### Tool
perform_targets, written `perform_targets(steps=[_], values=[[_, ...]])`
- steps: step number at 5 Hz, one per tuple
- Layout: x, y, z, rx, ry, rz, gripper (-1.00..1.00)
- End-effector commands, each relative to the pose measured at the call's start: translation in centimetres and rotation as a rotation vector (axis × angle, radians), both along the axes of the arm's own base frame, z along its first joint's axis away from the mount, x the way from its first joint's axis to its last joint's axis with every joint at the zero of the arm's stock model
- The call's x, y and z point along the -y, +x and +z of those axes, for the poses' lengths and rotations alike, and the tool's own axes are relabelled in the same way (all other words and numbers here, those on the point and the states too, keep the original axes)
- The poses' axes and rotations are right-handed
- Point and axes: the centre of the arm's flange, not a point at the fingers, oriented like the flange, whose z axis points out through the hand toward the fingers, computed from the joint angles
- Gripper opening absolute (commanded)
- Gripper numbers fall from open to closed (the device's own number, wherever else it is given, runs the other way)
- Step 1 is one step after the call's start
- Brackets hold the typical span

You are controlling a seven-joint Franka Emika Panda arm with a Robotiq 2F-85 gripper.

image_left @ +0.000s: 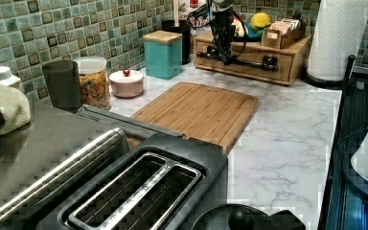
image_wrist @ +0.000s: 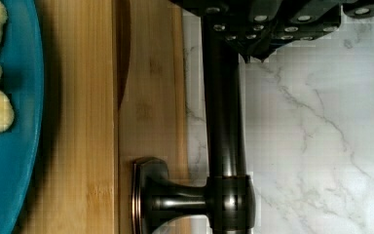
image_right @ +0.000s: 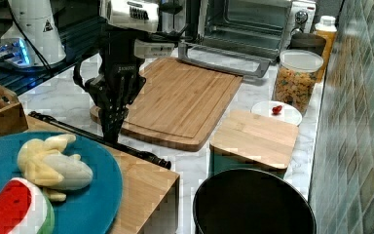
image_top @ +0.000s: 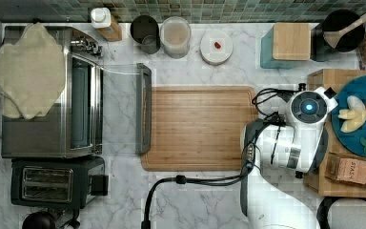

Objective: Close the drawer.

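The drawer sits in a low wooden stand at the far end of the counter in the left view, past the cutting board. In the top view the stand is at the right edge. A blue plate of fruit rests on top of the stand.

The drawer looks almost home. The wrist view shows a thin dark gap between the stand's top and the drawer front.

A long dark metal handle runs across the front on short posts. The pincer stands tip-down right at this bar. It seems clenched with nothing held, though the angle leaves some doubt.

The drawer is stiff wood, light and not fragile, and should slide straight. The bar is smooth, round and likely slippery. A push is best placed near the middle of the bar or on the flat front, so the drawer does not skew.
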Motion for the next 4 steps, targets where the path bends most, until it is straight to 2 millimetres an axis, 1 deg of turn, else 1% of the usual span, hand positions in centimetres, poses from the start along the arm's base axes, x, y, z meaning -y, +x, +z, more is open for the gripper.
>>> perform_targets(steps=[1,4], values=[[13.31,-6.56,7.37,0.087,-0.115,-0.250,-1.00],[13.30,-6.56,7.36,0.087,-0.114,-0.250,-1.00]])
